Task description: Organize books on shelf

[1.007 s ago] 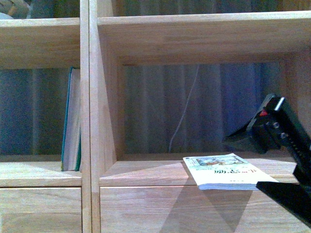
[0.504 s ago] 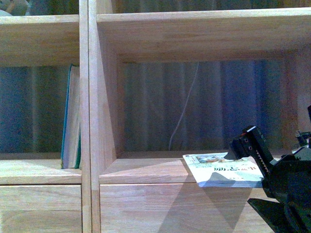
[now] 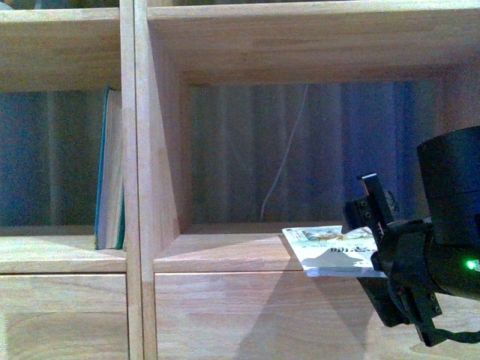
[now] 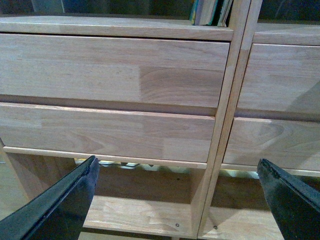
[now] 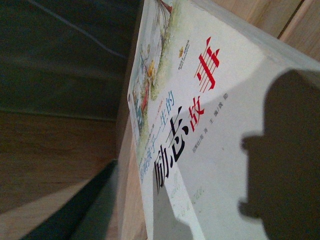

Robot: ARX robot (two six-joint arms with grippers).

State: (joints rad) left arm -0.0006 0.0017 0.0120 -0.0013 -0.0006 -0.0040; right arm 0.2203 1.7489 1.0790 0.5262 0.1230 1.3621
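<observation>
The right black gripper point(image 3: 367, 236) angles up from low right, jaws spread astride the thin white paperback point(image 3: 330, 251) overhanging the light-wood shelf point(image 3: 225, 262); the left gripper point(image 4: 176, 161) gapes wide.

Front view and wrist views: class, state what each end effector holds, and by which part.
Left end effector: open, nothing. Right end effector brackets the white book at its overhanging right end; whether it grips cannot be told.

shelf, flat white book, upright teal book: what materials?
Shelf: light wood, with grain and jointed blocks showing and a matte finish. Whether it is solid or veneer is unclear. White book: paper, with a thin printed cover that looks soft and smooth. Teal book: whitish paper pages and a thin teal cover, either card or board.
</observation>
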